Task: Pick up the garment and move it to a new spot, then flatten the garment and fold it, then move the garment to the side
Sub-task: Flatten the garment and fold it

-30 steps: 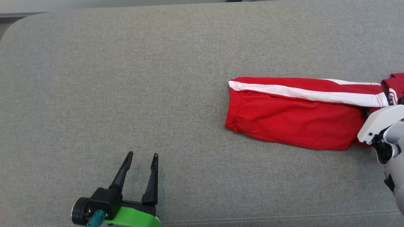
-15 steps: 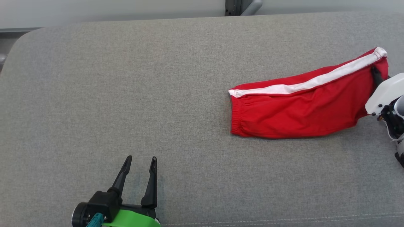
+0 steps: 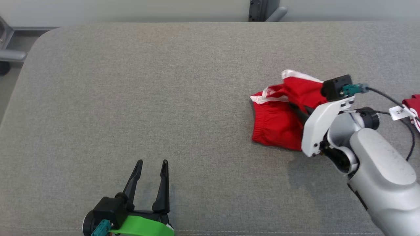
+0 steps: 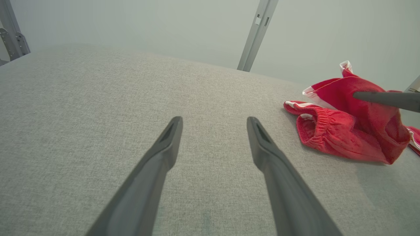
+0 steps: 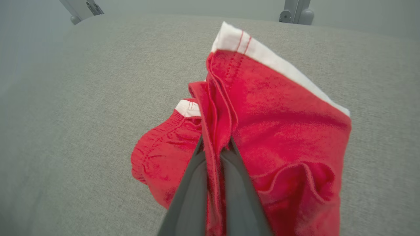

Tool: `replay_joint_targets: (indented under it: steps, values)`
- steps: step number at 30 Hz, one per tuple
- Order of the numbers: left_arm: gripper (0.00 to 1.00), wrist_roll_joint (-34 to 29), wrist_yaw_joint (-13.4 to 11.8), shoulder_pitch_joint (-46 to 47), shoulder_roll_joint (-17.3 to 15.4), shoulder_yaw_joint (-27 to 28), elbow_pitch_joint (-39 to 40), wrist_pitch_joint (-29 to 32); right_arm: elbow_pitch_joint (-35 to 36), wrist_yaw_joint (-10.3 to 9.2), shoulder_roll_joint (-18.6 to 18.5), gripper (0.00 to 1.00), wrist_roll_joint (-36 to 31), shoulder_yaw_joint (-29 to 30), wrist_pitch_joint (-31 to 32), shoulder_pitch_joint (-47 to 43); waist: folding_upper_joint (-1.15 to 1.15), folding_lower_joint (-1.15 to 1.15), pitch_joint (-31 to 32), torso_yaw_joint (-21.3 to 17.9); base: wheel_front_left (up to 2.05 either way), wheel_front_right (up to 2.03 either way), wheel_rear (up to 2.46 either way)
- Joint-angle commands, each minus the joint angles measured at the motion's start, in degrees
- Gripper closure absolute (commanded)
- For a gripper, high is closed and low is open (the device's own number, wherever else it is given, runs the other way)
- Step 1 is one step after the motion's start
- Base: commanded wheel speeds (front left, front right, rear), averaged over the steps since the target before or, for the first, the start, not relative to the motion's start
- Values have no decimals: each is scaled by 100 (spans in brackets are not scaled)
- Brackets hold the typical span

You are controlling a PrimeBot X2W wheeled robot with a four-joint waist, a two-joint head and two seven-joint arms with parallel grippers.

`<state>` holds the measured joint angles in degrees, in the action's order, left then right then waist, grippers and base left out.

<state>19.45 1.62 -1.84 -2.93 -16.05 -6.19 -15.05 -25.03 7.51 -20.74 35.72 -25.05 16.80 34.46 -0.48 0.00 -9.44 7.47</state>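
- Garment [image 3: 279, 124]: red shorts with a white side stripe, bunched on the right half of the grey bench [image 3: 164, 82].
- The elastic waistband end lies flat on the bench and faces the robot's left. The hem end is raised off the surface and doubled over toward the waistband.
- Right gripper [image 3: 292, 107]: jaws shut tight on a pinch of the red cloth near the hem.
- In the right wrist view, a fold of the garment [image 5: 279, 131] is squeezed between the 2 fingers of the right gripper [image 5: 215, 146]. The white-striped hem corner stands above the tips.
- Left gripper [image 3: 152, 162]: jaws wide apart with nothing between them. It sits low near the bench's front edge on the robot's left, well apart from the garment. Cannot tell whether its tips touch the fabric surface.
- In the left wrist view, the left gripper [image 4: 214, 121] points along the bench. The garment [image 4: 344, 137] is ahead and to the right, with 1 dark finger of the right gripper [image 4: 356, 95] laid across its raised part.
- Obstruction: in the head view, the white wrist housing [image 3: 320, 127] and grey forearm [image 3: 380, 164] cover the garment's right edge. How far the cloth runs there cannot be told.
- Nearby: a black cable [image 3: 390, 98] with a white tag [image 3: 399, 111] hangs right of the wrist.
- A 2nd bit of red cloth [image 3: 415, 105] with white trim lies at the far right edge. Cannot tell if it joins the garment.
- Behind the bench: a grey metal post [image 3: 259, 9] against a pale wall, and a metal frame [image 3: 10, 54] off the left rear corner.
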Motion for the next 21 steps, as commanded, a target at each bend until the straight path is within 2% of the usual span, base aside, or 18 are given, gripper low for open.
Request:
replay_joint_targets:
  steps: [1,9,18,20,21]
  values:
    - [0,68,-37,108,1,-12,2,-14,69,-5,161,100,-71,-121,68,-122,48,0,-100,179,0,0,0]
    - [0,39,-37,93,1,49,-89,-14,-414,-4,673,100,-493,-164,-25,-135,48,0,-52,499,0,0,0]
    - [0,-4,6,-5,2,11,-121,-14,-1197,-4,1033,100,-1097,250,-469,139,48,0,36,523,0,0,0]
    - [0,-13,7,-21,2,3,-128,-14,-1348,-4,1162,53,-1196,320,-544,173,48,0,58,506,0,0,0]
    - [0,-18,5,-30,2,6,-137,-14,-1393,-4,1217,0,-1214,347,-569,177,48,0,78,496,0,0,0]
